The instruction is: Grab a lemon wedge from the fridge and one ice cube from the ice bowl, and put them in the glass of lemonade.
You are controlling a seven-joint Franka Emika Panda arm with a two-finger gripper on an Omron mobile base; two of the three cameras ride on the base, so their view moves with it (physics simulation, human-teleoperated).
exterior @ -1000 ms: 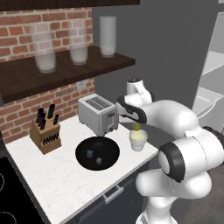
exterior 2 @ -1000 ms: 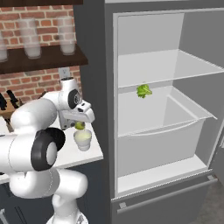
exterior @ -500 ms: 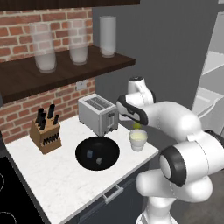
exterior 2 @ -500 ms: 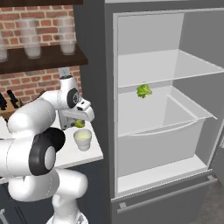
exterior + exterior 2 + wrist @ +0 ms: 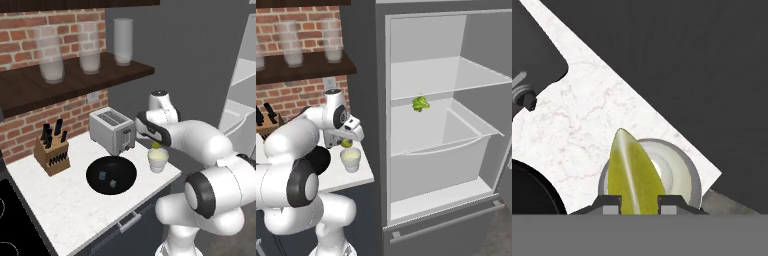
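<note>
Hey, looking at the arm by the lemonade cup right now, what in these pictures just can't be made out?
- Gripper fingertips: in the hand view, cut off at the bottom; only their tops flank the lemon wedge.
- Glass of lemonade: hand view, the wedge covers much of it.
- Ice bowl: left base view, its small pieces are too small to identify.
- Green item in the fridge: right base view, too small to name.

The bench [image 5: 65,200] is white marble-look stone with faint grey veins, smooth. The toaster [image 5: 111,130] looks like brushed grey metal. The knife block [image 5: 51,155] is pale wood; the shelf [image 5: 70,80] is dark wood. The back wall [image 5: 30,30] is rough red brick. The ice bowl [image 5: 111,175] is matt black. The lemon wedge [image 5: 633,175] has a glossy yellow-green skin.
</note>
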